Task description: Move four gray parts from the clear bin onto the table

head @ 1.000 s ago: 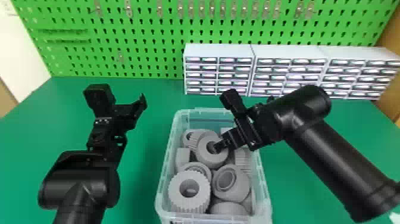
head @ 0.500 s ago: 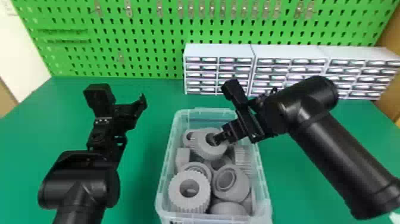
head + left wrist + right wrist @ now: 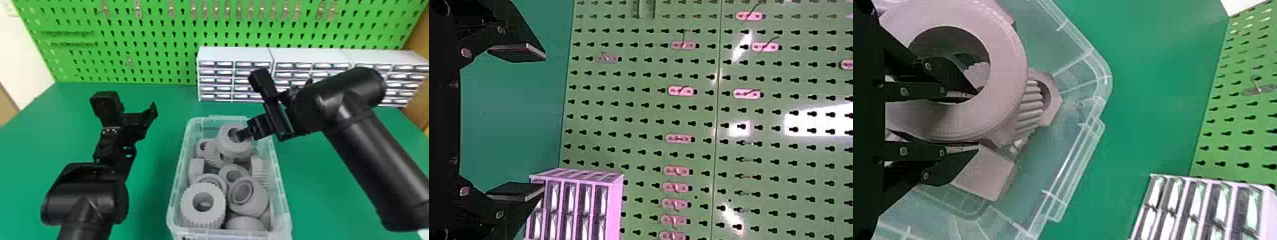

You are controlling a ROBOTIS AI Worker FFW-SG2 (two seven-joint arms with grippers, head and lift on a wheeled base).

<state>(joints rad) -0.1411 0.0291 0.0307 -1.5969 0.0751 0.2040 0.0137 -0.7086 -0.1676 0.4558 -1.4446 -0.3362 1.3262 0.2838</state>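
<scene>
Ring (image 3: 233,150), raised and shifted since earlier, its wall gripped by right jaws (image 3: 240,135). Bin (image 3: 179,174), beneath: gray parts (image 3: 217,210). Left jaws (image 3: 150,112): open.

Gray parts (image 3: 260,204), some ribbed, lie jumbled in the clear bin (image 3: 179,178).

Lots of green here tbh: the tabletop (image 3: 153,198) is a plain deep green, and the pegboard (image 3: 143,46) is a brighter green dotted with neat rows of dark keyhole shapes. Gray parts (image 3: 187,206), some with ribbed stripes, in a clear, colourless bin (image 3: 175,194). Left gripper (image 3: 137,123) and right gripper (image 3: 242,134) are both black. Drawer cabinets (image 3: 236,54) are whitish with a repeating grid of dark-edged fronts.
</scene>
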